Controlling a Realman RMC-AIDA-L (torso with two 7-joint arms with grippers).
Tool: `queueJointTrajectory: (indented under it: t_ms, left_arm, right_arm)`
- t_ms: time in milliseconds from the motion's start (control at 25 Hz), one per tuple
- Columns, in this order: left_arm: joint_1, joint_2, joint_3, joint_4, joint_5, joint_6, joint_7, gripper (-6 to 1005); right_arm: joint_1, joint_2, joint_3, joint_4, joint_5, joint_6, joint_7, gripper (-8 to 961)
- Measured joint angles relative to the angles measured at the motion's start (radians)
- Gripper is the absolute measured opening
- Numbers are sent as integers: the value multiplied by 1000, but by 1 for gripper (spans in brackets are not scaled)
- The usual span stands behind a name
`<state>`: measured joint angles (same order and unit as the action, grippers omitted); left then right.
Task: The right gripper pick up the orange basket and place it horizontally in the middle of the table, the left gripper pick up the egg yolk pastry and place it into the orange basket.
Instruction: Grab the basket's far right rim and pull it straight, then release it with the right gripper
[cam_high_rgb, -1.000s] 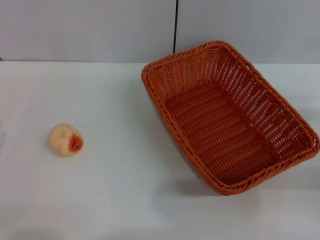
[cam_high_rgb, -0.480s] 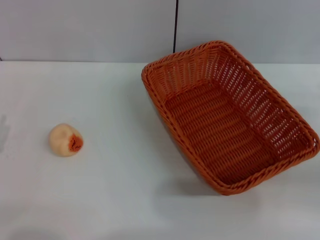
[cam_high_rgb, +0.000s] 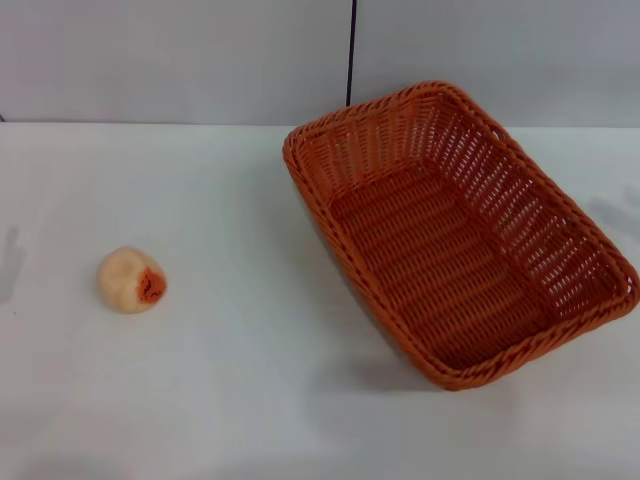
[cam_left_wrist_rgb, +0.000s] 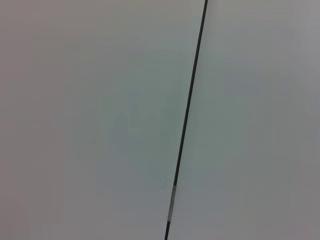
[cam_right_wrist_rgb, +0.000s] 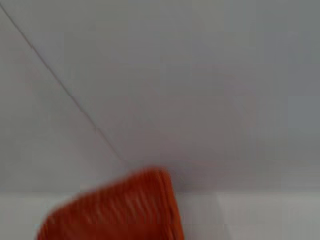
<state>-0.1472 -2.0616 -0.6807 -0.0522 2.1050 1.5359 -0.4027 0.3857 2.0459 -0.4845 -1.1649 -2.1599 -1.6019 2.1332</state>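
The orange basket (cam_high_rgb: 455, 235) lies on the right half of the white table (cam_high_rgb: 230, 380), turned at a slant with one corner toward the back wall. Part of the orange basket (cam_right_wrist_rgb: 120, 210) also shows in the right wrist view, blurred. The egg yolk pastry (cam_high_rgb: 131, 280) rests on the left side of the table, its orange-red patch facing right. Neither gripper appears in any view; the left wrist view holds only a pale wall with a dark seam.
A grey wall panel (cam_high_rgb: 180, 60) with a dark vertical seam (cam_high_rgb: 351, 50) runs behind the table. Faint shadows fall on the tabletop at the far left edge (cam_high_rgb: 10, 262) and far right edge (cam_high_rgb: 618, 215). Bare white surface lies between pastry and basket.
The basket and the pastry have not moved. The faint shadow at the left edge has grown, and a new one shows at the right edge.
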Motion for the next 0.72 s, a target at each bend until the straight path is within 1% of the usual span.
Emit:
queueJointTrajectory:
  t_ms: [80, 200, 280, 400, 560, 640, 720]
  left_arm:
    - [0, -1, 3, 0, 1, 1, -1, 798]
    - [4, -1, 4, -3, 1, 2, -2, 795]
    - [8, -1, 5, -6, 1, 5, -3, 794]
    - [16, -3, 5, -10, 1, 10, -3, 792]
    - [24, -5, 6, -11, 1, 16, -3, 789]
    - [27, -5, 6, -12, 1, 19, -4, 788]
    - [34, -5, 6, -14, 1, 24, -4, 786]
  right_arm:
    - [54, -24, -18, -28, -118, -65, 113, 630]
    - [135, -59, -24, -4, -232, -140, 205, 630]
    - [175, -70, -33, 13, -280, -156, 235, 629]
    - [210, -76, -72, 44, -314, -157, 256, 629]
    - [245, -86, -117, 142, -323, -112, 265, 629]
    - [258, -85, -127, 192, -324, -77, 262, 629]
    - [273, -80, -136, 238, -323, -41, 247, 630]
